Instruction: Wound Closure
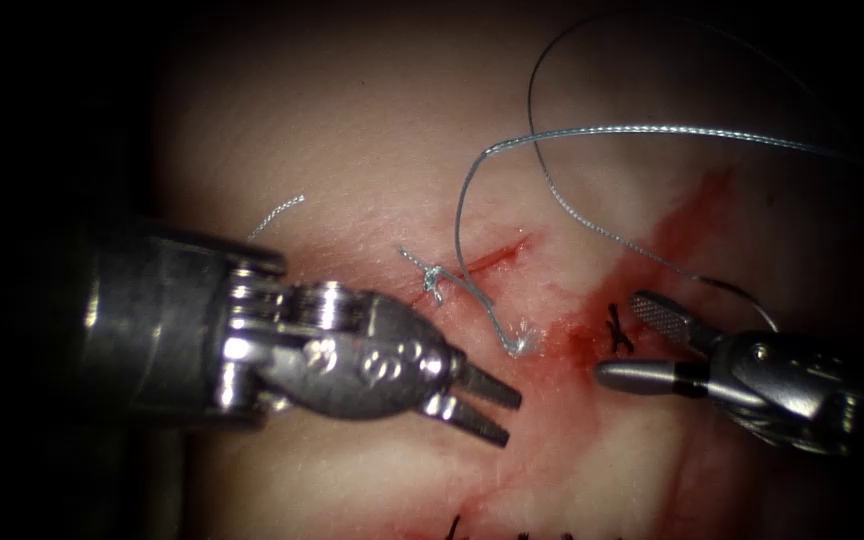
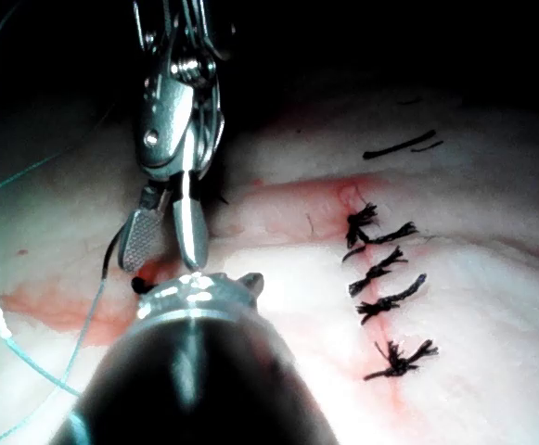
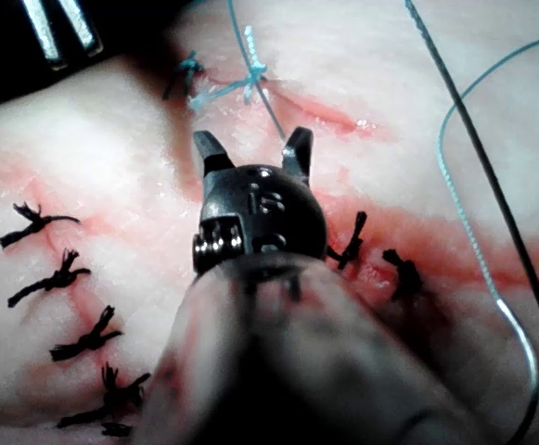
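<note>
My left tool [image 1: 489,402] hovers over the tissue [image 1: 352,150] left of the cut [image 1: 497,257], jaws open and holding nothing. My right tool [image 1: 634,343] is at the right, jaws open and empty, beside a black stitch [image 1: 617,330]. A knot [image 1: 434,280] of pale thread [image 1: 632,128] sits on the cut, one frayed tail [image 1: 518,344] lying between the tools. The thread loops away to the right and back to the curved needle [image 1: 749,299], which lies free on the tissue behind the right tool. In the right wrist view its jaws [image 3: 250,148] stand open short of the knot [image 3: 250,74], with the needle [image 3: 529,371] beside the shaft.
Red fluid [image 1: 692,215] stains the tissue around and right of the cut. A short cut end of thread [image 1: 277,212] lies above the left tool. A row of several black stitches [image 2: 385,278] closes another cut nearby, and their tops show at the endoscope view's lower edge [image 1: 512,535].
</note>
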`<move>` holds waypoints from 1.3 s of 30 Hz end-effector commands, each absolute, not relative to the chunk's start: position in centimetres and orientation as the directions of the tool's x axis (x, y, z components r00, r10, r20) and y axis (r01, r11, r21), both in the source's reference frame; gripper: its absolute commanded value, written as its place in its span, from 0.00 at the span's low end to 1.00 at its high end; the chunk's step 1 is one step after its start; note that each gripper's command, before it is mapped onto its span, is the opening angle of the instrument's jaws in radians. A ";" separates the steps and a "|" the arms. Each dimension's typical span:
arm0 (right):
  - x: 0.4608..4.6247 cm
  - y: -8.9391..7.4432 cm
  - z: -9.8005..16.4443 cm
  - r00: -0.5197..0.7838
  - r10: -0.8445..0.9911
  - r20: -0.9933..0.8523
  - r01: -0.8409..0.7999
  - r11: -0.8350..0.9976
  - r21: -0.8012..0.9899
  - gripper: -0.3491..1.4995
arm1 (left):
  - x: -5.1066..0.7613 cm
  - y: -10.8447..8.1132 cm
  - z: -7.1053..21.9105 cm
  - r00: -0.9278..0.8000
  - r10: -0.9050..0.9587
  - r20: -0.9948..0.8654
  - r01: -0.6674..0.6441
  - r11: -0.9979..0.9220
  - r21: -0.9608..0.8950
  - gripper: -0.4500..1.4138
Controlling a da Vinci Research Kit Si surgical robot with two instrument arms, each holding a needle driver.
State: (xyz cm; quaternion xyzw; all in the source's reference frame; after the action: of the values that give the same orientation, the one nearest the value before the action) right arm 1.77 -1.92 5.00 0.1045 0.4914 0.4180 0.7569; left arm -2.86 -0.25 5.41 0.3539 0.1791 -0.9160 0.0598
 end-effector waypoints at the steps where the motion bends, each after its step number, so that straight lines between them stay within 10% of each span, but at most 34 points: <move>1: 1.86 -1.9 5.0 0.164 0.739 -0.654 -0.530 0.625 0.573 0.97 | -2.89 -0.3 5.5 -0.751 -0.024 -0.660 0.247 -0.937 -0.247 0.37; 7: 1.87 -1.9 5.0 0.158 0.742 -0.652 -0.531 0.620 0.577 0.97 | -2.85 -0.2 6.0 -0.773 -0.193 -0.605 0.343 -0.929 -0.141 0.48; 9: 1.87 -1.9 5.0 0.155 0.745 -0.648 -0.532 0.616 0.581 0.97 | -2.85 -0.2 6.1 -0.770 -0.216 -0.601 0.355 -0.927 -0.121 0.74; 18: 1.88 -2.0 5.0 0.152 0.748 -0.646 -0.533 0.612 0.584 0.97 | -3.07 -0.1 6.2 -0.753 -0.315 -0.578 0.413 -0.910 -0.043 0.76; 25: 1.91 -2.0 5.0 0.153 0.749 -0.645 -0.529 0.613 0.586 0.97 | -3.15 0.0 6.3 -0.738 -0.411 -0.535 0.463 -0.886 0.042 0.64; 33: 1.92 -2.0 5.0 0.150 0.753 -0.641 -0.531 0.608 0.590 0.97 | -3.11 -0.1 6.5 -0.752 -0.368 -0.546 0.443 -0.897 -0.006 0.00; 38: 1.93 -2.0 5.0 0.147 0.756 -0.638 -0.533 0.604 0.593 0.97 | -3.08 -0.1 6.4 -0.788 -0.188 -0.587 0.327 -0.935 -0.139 0.03; 39: 1.94 -2.0 5.0 0.147 0.756 -0.638 -0.533 0.604 0.593 0.97 | -3.07 0.0 6.4 -0.786 -0.164 -0.597 0.314 -0.937 -0.156 0.17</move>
State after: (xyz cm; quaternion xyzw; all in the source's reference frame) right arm 1.86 -1.97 4.98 0.1130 0.4902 0.4311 0.7491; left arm -3.01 0.00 6.39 0.3087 0.1412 -0.9387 0.0606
